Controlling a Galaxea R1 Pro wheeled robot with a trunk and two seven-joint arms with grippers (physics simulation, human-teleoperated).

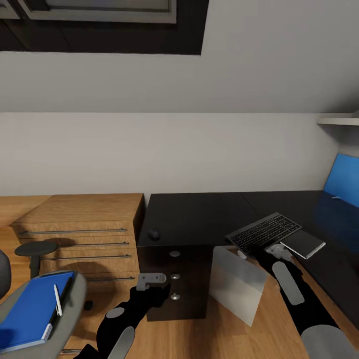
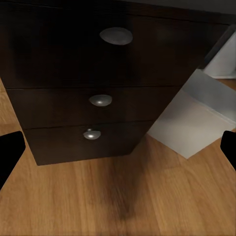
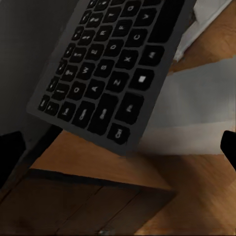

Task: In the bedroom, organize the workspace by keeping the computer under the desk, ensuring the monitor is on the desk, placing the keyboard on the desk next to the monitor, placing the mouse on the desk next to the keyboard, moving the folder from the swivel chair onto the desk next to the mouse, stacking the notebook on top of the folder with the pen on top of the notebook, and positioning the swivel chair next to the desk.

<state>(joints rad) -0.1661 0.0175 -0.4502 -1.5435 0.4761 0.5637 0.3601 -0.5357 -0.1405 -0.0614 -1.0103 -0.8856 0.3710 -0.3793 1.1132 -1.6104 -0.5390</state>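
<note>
The keyboard (image 1: 264,232) lies on the black desk (image 1: 199,214), one corner over its front edge, with the grey notebook (image 1: 302,243) beside it. My right gripper (image 1: 276,251) hangs open just before the keyboard (image 3: 113,64). The mouse (image 1: 154,234) sits at the desk's left end. The grey computer (image 1: 237,284) stands tilted on the floor by the desk. At lower left, the blue folder (image 1: 30,311) with the white pen (image 1: 58,299) on it rests on the swivel chair (image 1: 75,299). My left gripper (image 1: 149,281) is open, facing the dark cabinet. The monitor is out of view.
A dark cabinet (image 1: 174,284) with round knobs (image 2: 100,100) stands under the desk's left end, the computer (image 2: 196,118) right beside it. A wooden drawer chest (image 1: 85,234) stands left of the desk. A blue panel (image 1: 344,179) rises at the far right.
</note>
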